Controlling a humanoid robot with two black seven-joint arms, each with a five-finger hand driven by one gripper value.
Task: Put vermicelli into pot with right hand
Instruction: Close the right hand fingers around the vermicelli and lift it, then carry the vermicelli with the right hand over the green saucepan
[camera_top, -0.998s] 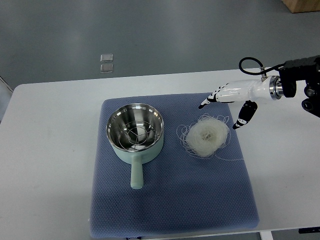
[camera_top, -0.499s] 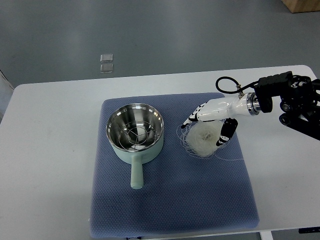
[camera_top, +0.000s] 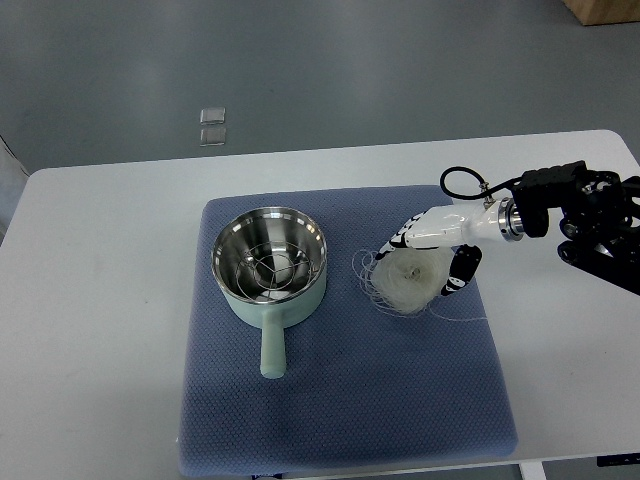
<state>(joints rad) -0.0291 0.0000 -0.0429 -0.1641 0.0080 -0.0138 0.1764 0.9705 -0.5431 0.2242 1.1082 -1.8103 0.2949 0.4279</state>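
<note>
Top view, right hand (camera_top: 428, 254) fingers spread wide over the vermicelli nest (camera_top: 408, 279), right of the mint pot (camera_top: 270, 270), blue mat (camera_top: 340, 400), white desk (camera_top: 100, 300).

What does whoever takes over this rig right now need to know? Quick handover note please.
Right hand: down over the vermicelli, fingers on its far side and thumb on its right side; a closed grip is not clear from this view. Left hand: not in view.
Vermicelli: one loose nest on the blue mat, right of the pot, not lifted.
Pot: on the mat, handle toward the robot, a wire rack inside, no vermicelli in it.
Done: reach to the nest.
Left: close the grasp, lift, carry left over the pot, release.
</note>
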